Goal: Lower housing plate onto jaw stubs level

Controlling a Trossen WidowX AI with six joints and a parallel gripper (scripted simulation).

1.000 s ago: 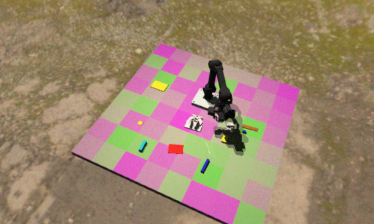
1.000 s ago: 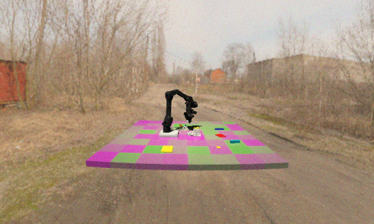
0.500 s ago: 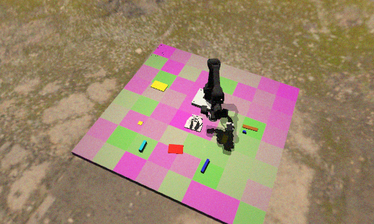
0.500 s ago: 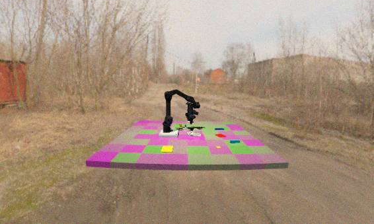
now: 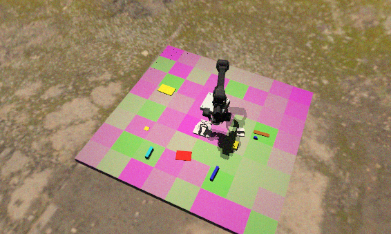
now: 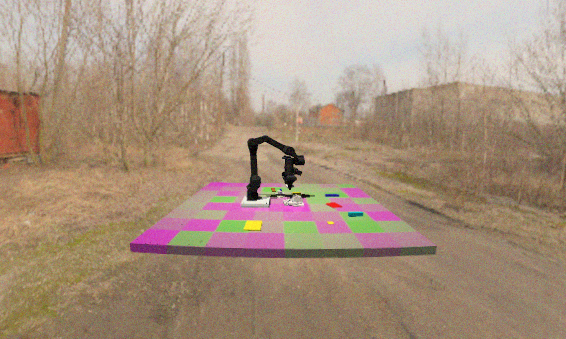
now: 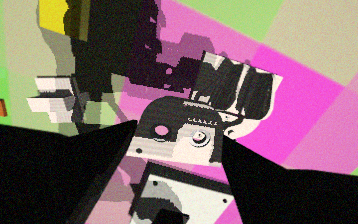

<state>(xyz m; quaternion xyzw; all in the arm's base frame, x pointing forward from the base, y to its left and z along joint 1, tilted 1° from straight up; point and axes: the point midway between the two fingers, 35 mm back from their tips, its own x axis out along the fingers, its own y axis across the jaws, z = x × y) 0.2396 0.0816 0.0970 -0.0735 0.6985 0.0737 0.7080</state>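
My gripper is shut on the housing plate, a pale plate with a rounded far edge and two round holes, gripped across its width. I hold it above the table, between the robot base and the shadowed middle. Pink shows through its left hole and something pale through the right one. The white gripper assembly with the jaws lies below, up and right of the plate in the wrist view. Dark shadows cover much of it, so its stubs are hard to make out.
White blocks stand on the other side, near a yellow block and an orange bar. The robot base is close behind. A red plate and a blue bar lie farther out.
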